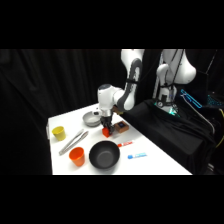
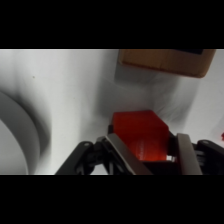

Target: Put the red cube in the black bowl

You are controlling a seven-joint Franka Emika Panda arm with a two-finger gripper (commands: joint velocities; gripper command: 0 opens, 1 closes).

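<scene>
Gripper (image 2: 145,150) closing around one red cube (image 2: 140,134), one black bowl (image 1: 104,155) nearby.

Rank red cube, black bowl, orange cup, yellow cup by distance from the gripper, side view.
From the gripper:
1. red cube, between the fingers.
2. black bowl, toward the table's front.
3. orange cup, left of the bowl.
4. yellow cup, at the far left edge.

Bright white table (image 1: 150,165) against dark backdrop, soft blur throughout, wrist view's nearest parts defocused
</scene>
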